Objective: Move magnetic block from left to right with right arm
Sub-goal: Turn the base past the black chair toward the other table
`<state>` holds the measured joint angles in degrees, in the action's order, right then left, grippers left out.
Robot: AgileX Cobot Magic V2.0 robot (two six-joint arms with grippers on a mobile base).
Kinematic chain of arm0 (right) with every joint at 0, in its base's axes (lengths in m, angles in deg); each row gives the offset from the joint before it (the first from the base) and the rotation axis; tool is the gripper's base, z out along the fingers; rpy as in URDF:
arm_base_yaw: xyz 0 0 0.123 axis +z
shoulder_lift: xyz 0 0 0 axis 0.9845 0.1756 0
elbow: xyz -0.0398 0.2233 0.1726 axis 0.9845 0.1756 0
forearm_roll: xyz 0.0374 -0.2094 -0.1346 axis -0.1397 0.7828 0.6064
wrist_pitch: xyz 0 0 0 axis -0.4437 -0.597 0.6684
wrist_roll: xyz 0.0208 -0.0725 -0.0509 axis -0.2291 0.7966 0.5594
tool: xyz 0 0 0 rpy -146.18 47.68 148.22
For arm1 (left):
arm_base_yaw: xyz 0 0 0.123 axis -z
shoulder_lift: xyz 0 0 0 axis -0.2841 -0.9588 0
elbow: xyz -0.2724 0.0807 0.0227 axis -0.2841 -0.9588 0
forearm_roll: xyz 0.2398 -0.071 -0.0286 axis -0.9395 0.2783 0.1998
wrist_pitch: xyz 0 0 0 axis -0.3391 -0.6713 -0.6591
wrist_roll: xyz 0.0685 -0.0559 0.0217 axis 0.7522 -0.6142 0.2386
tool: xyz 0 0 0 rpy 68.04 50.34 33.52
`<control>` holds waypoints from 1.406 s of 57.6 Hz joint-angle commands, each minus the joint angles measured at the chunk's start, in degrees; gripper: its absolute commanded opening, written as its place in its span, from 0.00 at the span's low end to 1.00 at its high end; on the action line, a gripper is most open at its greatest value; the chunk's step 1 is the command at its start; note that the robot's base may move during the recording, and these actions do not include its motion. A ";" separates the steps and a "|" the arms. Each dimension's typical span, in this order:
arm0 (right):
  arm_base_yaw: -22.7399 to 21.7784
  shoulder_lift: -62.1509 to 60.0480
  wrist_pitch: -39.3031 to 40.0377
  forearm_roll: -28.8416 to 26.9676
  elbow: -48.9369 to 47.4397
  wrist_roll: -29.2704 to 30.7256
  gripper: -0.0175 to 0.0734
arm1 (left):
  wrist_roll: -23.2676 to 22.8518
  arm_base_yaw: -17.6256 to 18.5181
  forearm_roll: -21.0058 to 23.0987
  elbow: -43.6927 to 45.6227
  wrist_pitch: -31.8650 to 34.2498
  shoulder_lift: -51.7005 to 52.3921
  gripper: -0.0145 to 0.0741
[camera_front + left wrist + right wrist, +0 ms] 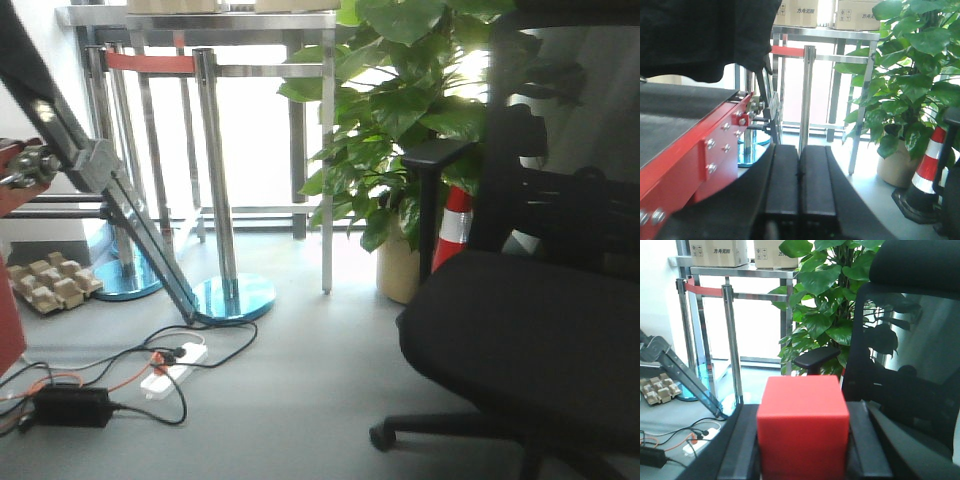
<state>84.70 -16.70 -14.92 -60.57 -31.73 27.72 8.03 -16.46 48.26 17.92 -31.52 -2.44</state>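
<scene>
Magnetic block [803,427] sits clamped in my right gripper [804,445], which is closed onto its two side faces for the carry rightward; left gripper [800,172] is pressed fully together, empty, idle.

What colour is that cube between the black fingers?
Plain red magnetic block, clearest in the right wrist view.

Daylight pours from the window [255,130] behind the potted plant [400,120], blown out white. Beside the plant the office chair [530,340] reads near-black; every view is slightly soft.
</scene>
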 commanded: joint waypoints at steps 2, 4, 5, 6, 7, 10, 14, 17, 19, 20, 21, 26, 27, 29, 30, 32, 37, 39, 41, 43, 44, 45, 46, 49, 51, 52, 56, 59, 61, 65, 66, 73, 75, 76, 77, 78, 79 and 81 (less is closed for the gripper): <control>-0.21 0.58 5.10 -0.14 -1.73 0.40 0.57 | 0.14 0.30 0.27 -0.54 5.20 0.54 0.02; -0.21 0.58 5.10 -0.14 -1.73 0.40 0.57 | 0.14 0.30 0.27 -0.54 5.20 0.54 0.02; -0.21 0.58 5.10 -0.14 -1.73 0.40 0.57 | 0.14 0.30 0.27 -0.54 5.20 0.54 0.02; -0.21 0.58 5.10 -0.14 -1.73 0.40 0.57 | 0.14 0.30 0.27 -0.54 5.20 0.54 0.02; -0.21 0.58 5.10 -0.14 -1.73 0.40 0.57 | 0.14 0.30 0.27 -0.54 5.20 0.54 0.02; -0.21 0.58 5.10 -0.14 -1.73 0.40 0.57 | 0.14 0.30 0.27 -0.54 5.20 0.54 0.02; -0.21 0.58 5.10 -0.14 -1.73 0.40 0.57 | 0.14 0.30 0.27 -0.54 5.20 0.54 0.02; -0.21 0.58 5.10 -0.14 -1.73 0.40 0.57 | 0.14 0.30 0.27 -0.54 5.20 0.54 0.02; -0.21 0.58 5.10 -0.14 -1.73 0.40 0.57 | 0.14 0.30 0.27 -0.54 5.20 0.54 0.02; -0.21 0.58 5.10 -0.14 -1.73 0.40 0.57 | 0.14 0.30 0.27 -0.54 5.20 0.54 0.02; -0.21 0.58 5.10 -0.14 -1.73 0.40 0.57 | 0.14 0.30 0.27 -0.54 5.20 0.54 0.02; -0.21 0.58 5.10 -0.14 -1.73 0.40 0.57 | 0.14 0.30 0.27 -0.54 5.20 0.54 0.02; -0.21 0.58 5.10 -0.14 -1.73 0.40 0.57 | 0.14 0.30 0.27 -0.54 5.20 0.54 0.02; -0.21 0.58 5.10 -0.14 -1.73 0.40 0.57 | 0.14 0.30 0.27 -0.54 5.20 0.54 0.02; -0.21 0.58 5.10 -0.14 -1.73 0.40 0.57 | 0.14 0.30 0.27 -0.54 5.20 0.54 0.02; -0.21 0.58 5.10 -0.14 -1.73 0.40 0.57 | 0.14 0.30 0.27 -0.54 5.20 0.54 0.02; -0.21 0.58 5.10 -0.14 -1.73 0.40 0.57 | 0.14 0.30 0.27 -0.54 5.20 0.54 0.02; -0.21 0.58 5.10 -0.14 -1.73 0.40 0.57 | 0.14 0.30 0.27 -0.54 5.20 0.54 0.02; -0.21 0.58 5.10 -0.14 -1.73 0.40 0.57 | 0.14 0.30 0.27 -0.54 5.20 0.54 0.02; -0.21 0.58 5.10 -0.14 -1.73 0.40 0.57 | 0.14 0.30 0.27 -0.54 5.20 0.54 0.02; -0.21 0.58 5.10 -0.14 -1.73 0.40 0.57 | 0.14 0.30 0.27 -0.54 5.20 0.54 0.02; -0.21 0.58 5.10 -0.14 -1.73 0.40 0.57 | 0.14 0.30 0.27 -0.54 5.20 0.54 0.02; -0.21 0.58 5.10 -0.14 -1.73 0.40 0.57 | 0.14 0.30 0.27 -0.54 5.20 0.54 0.02; -0.21 0.58 5.10 -0.14 -1.73 0.40 0.57 | 0.14 0.30 0.27 -0.54 5.20 0.54 0.02; -0.21 0.58 5.10 -0.14 -1.73 0.40 0.57 | 0.14 0.30 0.27 -0.54 5.20 0.54 0.02; -0.21 0.58 5.10 -0.14 -1.73 0.40 0.57 | 0.14 0.30 0.27 -0.54 5.20 0.54 0.02; -0.21 0.58 5.10 -0.14 -1.73 0.40 0.57 | 0.14 0.30 0.27 -0.54 5.20 0.54 0.02; -0.21 0.58 5.10 -0.14 -1.73 0.40 0.57 | 0.14 0.30 0.27 -0.54 5.20 0.54 0.02; -0.21 0.58 5.10 -0.14 -1.73 0.40 0.57 | 0.14 0.30 0.27 -0.54 5.20 0.54 0.02; -0.21 0.58 5.10 -0.14 -1.73 0.40 0.57 | 0.14 0.30 0.27 -0.54 5.20 0.54 0.02; -0.21 0.58 5.10 -0.14 -1.73 0.40 0.57 | 0.14 0.30 0.27 -0.54 5.20 0.54 0.02; -0.21 0.58 5.10 -0.14 -1.73 0.40 0.57 | 0.14 0.30 0.27 -0.54 5.20 0.54 0.02; -0.21 0.58 5.10 -0.14 -1.73 0.40 0.57 | 0.14 0.30 0.27 -0.54 5.20 0.54 0.02; -0.21 0.58 5.10 -0.14 -1.73 0.40 0.57 | 0.14 0.30 0.27 -0.54 5.20 0.54 0.02; -0.21 0.58 5.10 -0.14 -1.73 0.40 0.57 | 0.14 0.30 0.27 -0.54 5.20 0.54 0.02; -0.21 0.58 5.10 -0.14 -1.73 0.40 0.57 | 0.14 0.30 0.27 -0.54 5.20 0.54 0.02; -0.21 0.58 5.10 -0.14 -1.73 0.40 0.57 | 0.14 0.30 0.27 -0.54 5.20 0.54 0.02; -0.21 0.58 5.10 -0.14 -1.73 0.40 0.57 | 0.14 0.30 0.27 -0.54 5.20 0.54 0.02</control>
<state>84.70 -16.70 -14.92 -60.57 -31.64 27.83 8.03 -16.46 48.26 17.92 -31.52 -2.44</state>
